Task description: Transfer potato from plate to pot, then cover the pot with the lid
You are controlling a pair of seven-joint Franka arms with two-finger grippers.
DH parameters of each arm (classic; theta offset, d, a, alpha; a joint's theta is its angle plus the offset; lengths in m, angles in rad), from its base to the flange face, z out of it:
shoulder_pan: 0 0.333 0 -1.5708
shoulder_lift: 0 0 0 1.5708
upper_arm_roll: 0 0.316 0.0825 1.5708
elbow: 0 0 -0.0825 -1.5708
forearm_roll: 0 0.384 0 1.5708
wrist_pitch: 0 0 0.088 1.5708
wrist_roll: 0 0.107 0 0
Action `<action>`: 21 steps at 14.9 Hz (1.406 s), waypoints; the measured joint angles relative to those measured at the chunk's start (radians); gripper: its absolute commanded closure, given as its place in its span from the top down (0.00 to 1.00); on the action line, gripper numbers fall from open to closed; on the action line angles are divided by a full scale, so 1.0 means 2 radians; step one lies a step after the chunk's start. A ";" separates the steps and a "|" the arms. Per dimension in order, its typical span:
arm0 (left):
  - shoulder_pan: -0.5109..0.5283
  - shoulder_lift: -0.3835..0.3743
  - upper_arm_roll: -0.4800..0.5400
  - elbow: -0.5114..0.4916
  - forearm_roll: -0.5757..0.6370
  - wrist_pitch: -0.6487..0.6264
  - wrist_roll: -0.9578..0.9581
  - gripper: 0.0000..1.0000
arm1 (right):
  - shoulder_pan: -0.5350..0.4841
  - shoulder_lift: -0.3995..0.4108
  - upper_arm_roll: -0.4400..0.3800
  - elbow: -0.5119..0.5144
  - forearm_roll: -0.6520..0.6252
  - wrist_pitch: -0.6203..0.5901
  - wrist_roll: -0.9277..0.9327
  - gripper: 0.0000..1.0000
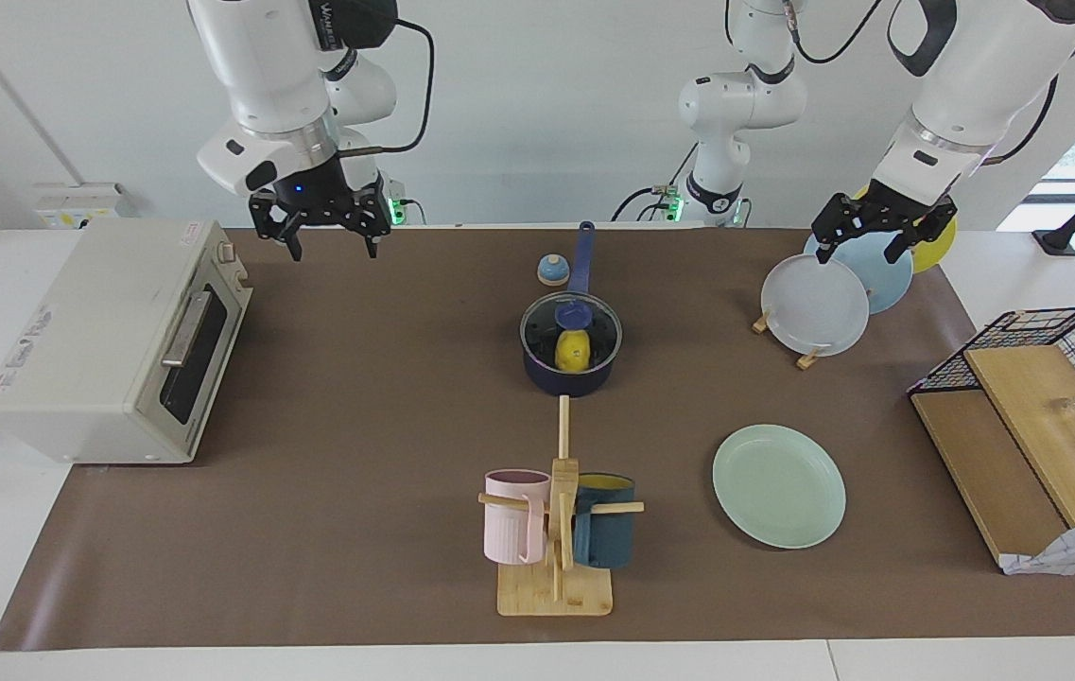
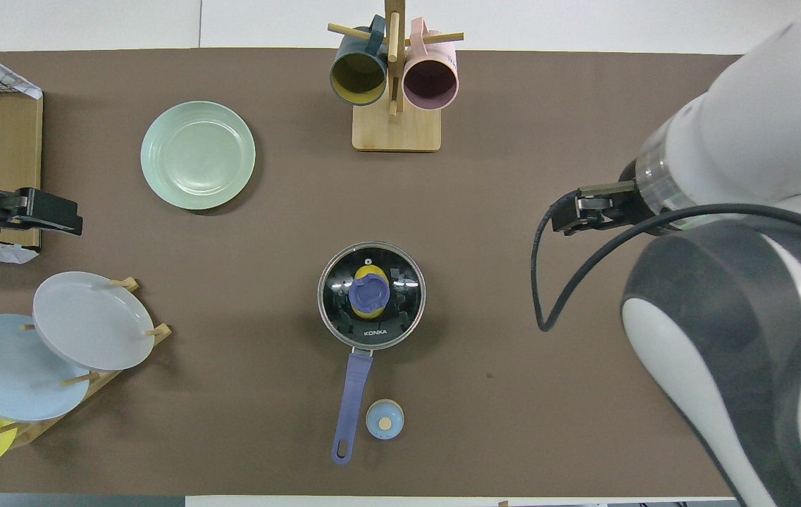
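The dark navy pot (image 1: pixel 571 376) stands mid-table, its long blue handle (image 2: pixel 351 394) pointing toward the robots. The clear glass lid (image 1: pixel 594 326) with its blue knob (image 2: pixel 370 296) rests on the pot. Through the glass shows the yellow potato (image 1: pixel 573 351), lying inside. The mint-green plate (image 1: pixel 779 485) lies bare, farther from the robots and toward the left arm's end. My right gripper (image 1: pixel 334 248) hangs open and holds nothing, raised over the mat beside the toaster oven. My left gripper (image 1: pixel 857 248) waits open near the plate rack.
A toaster oven (image 1: pixel 112 340) sits at the right arm's end. A mug rack (image 1: pixel 556 530) with a pink and a teal mug stands farther out than the pot. A small blue bell (image 1: pixel 552 270) lies beside the pot's handle. Upright plates (image 1: pixel 816 305) and a wire basket (image 1: pixel 1057 340) fill the left arm's end.
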State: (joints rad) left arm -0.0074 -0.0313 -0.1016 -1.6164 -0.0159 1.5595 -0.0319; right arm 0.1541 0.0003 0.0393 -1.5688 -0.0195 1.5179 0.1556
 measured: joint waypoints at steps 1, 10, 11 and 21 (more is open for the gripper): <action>0.000 0.000 0.000 0.000 0.000 0.000 0.000 1.00 | -0.012 -0.006 -0.001 -0.009 0.000 -0.001 -0.008 1.00; 0.001 0.000 0.000 0.000 0.000 0.000 0.000 1.00 | -0.043 -0.009 -0.005 -0.022 -0.006 0.000 -0.014 1.00; 0.001 0.000 0.000 0.000 0.000 0.000 0.000 1.00 | -0.044 -0.009 -0.005 -0.022 -0.006 0.000 -0.014 1.00; 0.001 0.000 0.000 0.000 0.000 0.000 0.000 1.00 | -0.072 -0.007 0.005 -0.012 -0.006 -0.007 -0.027 1.00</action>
State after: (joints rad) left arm -0.0049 -0.0313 -0.1008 -1.6164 -0.0159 1.5594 -0.0320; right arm 0.0107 -0.0130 0.0484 -1.5937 -0.0313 1.5046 0.1009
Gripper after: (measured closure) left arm 0.000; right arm 0.000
